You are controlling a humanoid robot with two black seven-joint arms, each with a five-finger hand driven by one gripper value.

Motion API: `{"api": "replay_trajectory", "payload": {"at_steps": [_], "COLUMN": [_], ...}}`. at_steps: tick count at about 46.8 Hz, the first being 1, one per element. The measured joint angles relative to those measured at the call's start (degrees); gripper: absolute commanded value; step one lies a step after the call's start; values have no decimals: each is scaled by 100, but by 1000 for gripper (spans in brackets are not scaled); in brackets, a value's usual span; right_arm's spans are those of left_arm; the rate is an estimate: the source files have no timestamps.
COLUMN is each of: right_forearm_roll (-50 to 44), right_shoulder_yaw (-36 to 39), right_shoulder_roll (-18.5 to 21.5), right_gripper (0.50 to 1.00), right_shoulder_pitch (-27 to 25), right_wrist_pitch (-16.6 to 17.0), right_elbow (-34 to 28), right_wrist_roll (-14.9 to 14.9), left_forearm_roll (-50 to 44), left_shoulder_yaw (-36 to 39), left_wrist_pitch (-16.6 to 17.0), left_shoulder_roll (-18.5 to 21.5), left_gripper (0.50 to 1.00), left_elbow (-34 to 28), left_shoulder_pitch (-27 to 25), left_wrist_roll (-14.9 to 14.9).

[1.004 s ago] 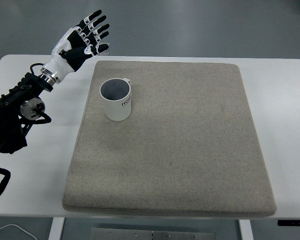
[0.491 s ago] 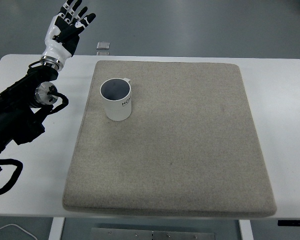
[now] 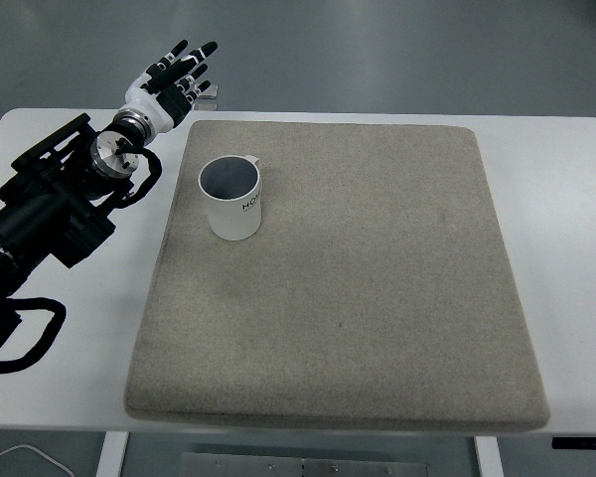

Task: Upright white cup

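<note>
The white cup [image 3: 231, 199] stands upright on the grey mat [image 3: 358, 298], mouth up, in the mat's far-left part, with dark lettering on its near side and a small handle stub showing at the far right of its rim. It is nearer to the camera than the left hand's fingers [image 3: 184, 72] and to their right, apart from them, with bare mat and the mat's far-left corner lying between. The left hand [image 3: 167, 84] is raised over the table's far-left edge, its fingers spread and straight, pointing away and to the right, holding nothing. Just beyond the fingertips a small flat pale object [image 3: 208, 92] lies past the table's far edge, partly hidden by them. The black left arm [image 3: 50, 204] runs back from the wrist over the white table [image 3: 561, 248] toward the left edge. Nothing stands between the fingers and the cup.
</note>
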Motion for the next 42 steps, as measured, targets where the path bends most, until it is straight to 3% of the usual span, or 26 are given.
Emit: {"api": "replay_trajectory", "payload": {"at_steps": [42], "right_forearm_roll": [0], "right_shoulder_yaw": [0], "right_shoulder_roll": [0], "right_gripper": [930], "right_shoulder_pitch": [0], "right_wrist_pitch": [0], "right_elbow": [3], "right_wrist_roll": [-1], "left_forearm_roll": [-23], "left_shoulder_yaw": [-11], "left_wrist_pitch": [26], "left_shoulder_roll": [-42], "left_gripper": [999], "left_elbow": [62], "left_shoulder_pitch": [116], "left_wrist_roll": [5]}}
